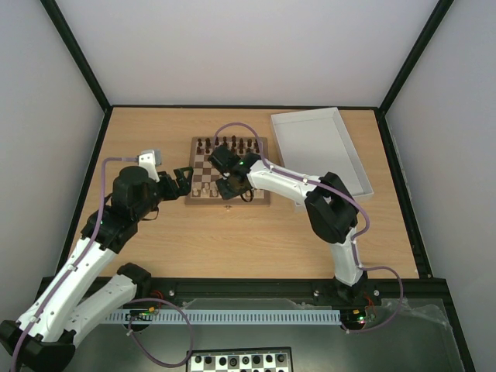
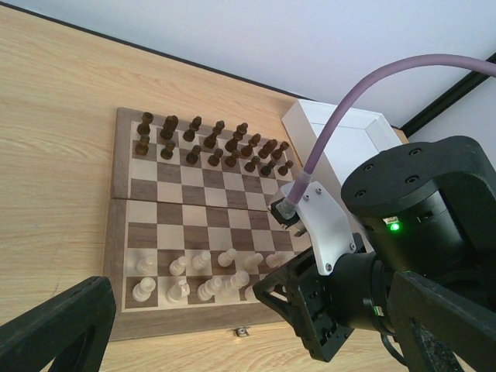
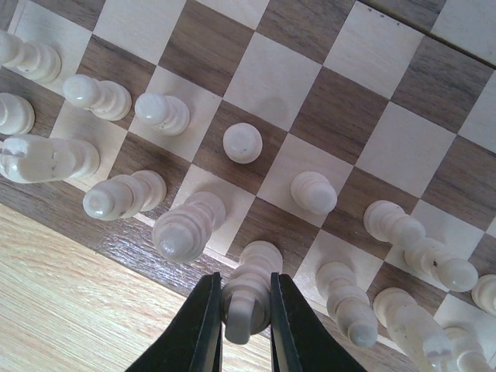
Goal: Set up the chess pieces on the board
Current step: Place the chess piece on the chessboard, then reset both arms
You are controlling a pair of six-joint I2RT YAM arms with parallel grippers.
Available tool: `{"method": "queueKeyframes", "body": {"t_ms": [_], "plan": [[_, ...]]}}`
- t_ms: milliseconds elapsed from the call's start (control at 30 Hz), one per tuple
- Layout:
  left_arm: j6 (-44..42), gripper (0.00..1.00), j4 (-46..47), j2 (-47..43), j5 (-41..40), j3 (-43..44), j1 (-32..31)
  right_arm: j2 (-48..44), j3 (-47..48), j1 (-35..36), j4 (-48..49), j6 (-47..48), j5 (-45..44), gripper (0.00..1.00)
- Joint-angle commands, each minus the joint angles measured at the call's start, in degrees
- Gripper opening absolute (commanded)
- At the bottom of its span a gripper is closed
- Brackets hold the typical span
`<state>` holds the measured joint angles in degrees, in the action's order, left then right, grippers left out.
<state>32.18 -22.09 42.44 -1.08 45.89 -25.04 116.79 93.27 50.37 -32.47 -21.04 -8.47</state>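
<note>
Chess pieces of pale wood fill most of the two rows nearest the arms on the board, which lies in the middle of the bench.

Furthest left, the left pincer hangs just beside the board's left edge with its jaws wide and nothing between them. On the board, the dark pieces stand in two full-looking rows at the far side, so that half looks finished. The middle squares are bare. On the near side the pale pawn row looks close to complete, and the left part of the back row has pieces on it.

To the right of these, the right pincer is closed narrowly on one pale piece, gripping it near its top. The base of that piece is over a square in the back row at the board's near edge. Whether it already rests on the wood I cannot tell. More pale pieces stand to its right.

The white tray sits close beside the board's right edge.

By my judgement the task is nearly done. What remains is to release this piece upright, then check the part of the back row hidden under the arm.
</note>
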Motion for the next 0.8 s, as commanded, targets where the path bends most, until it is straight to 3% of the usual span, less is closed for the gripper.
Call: {"method": "queueKeyframes", "body": {"t_ms": [0, 333, 567, 767], "plan": [[0.47, 1.0, 1.53, 0.4, 0.47, -0.4, 0.25, 0.03, -1.02, -0.22, -0.13, -0.67, -1.2, 0.03], [0.39, 1.0, 1.73, 1.05, 0.79, -0.06, 0.25, -0.77, -2.25, -1.23, 1.09, -0.94, -1.09, 0.07], [0.48, 0.99, 1.94, 1.24, 0.89, 0.16, 0.16, -2.66, -2.38, -1.33, 1.08, -1.02, -0.75, 0.27], [0.74, 1.0, 2.03, 1.39, 0.82, 0.15, -0.18, -5.65, -3.62, -1.32, 0.83, -1.15, 0.47, 0.32]]}}
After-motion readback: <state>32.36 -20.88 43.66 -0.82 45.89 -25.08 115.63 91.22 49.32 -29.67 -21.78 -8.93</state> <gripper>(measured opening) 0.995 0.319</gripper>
